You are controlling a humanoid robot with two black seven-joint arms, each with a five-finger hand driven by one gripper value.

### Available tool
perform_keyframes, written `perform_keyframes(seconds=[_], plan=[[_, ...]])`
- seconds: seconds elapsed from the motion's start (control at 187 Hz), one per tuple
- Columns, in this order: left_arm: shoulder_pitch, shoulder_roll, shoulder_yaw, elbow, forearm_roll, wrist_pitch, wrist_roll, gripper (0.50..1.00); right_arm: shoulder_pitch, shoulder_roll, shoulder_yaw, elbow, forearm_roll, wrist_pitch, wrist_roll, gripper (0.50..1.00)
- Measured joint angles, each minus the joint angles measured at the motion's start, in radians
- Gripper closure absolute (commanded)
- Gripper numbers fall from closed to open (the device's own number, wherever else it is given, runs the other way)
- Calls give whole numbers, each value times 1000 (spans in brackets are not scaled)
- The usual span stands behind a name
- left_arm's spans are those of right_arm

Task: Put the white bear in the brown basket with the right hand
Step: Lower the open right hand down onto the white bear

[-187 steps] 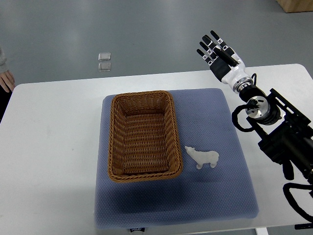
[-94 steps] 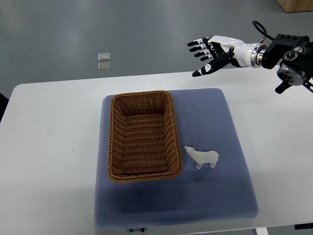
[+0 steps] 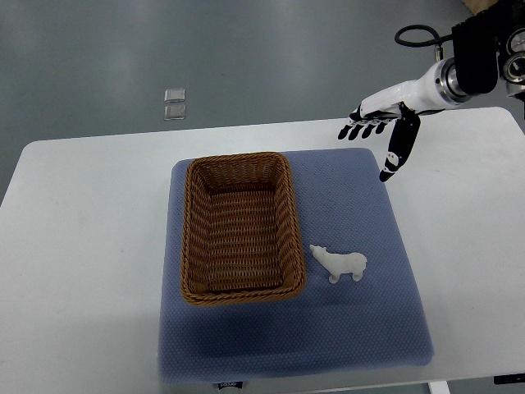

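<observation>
White bear (image 3: 339, 264) lies on its side on blue mat (image 3: 344, 205), just right of brown basket (image 3: 238, 226), not touching. Right hand (image 3: 384, 123) hovers over mat's far right corner, well apart from bear, fingers spread wide w/ thumb pointing down, holding nothing. Risks: bear is small & flat, so fingers may skid it along mat or against basket wall; a weak pinch could drop it short of rim.

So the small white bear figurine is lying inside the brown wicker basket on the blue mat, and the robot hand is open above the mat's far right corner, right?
Not quite. In the top view the small white bear figurine lies on the blue mat, just right of the brown wicker basket, not inside it. The rest holds: the right robot hand is open.
</observation>
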Motion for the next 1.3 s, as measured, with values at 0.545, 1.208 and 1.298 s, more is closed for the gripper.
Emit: perform_keyframes(seconds=[0.545, 1.208, 1.298], plan=[[0, 0, -1, 7, 0, 2, 0, 500, -146, -24, 21, 84, 147, -133, 4, 585], [0, 0, 0, 15, 0, 2, 0, 500, -475, -28, 207, 112, 145, -241, 15, 589], [0, 0, 0, 15, -1, 2, 0, 500, -522, -29, 234, 112, 128, -247, 23, 591]])
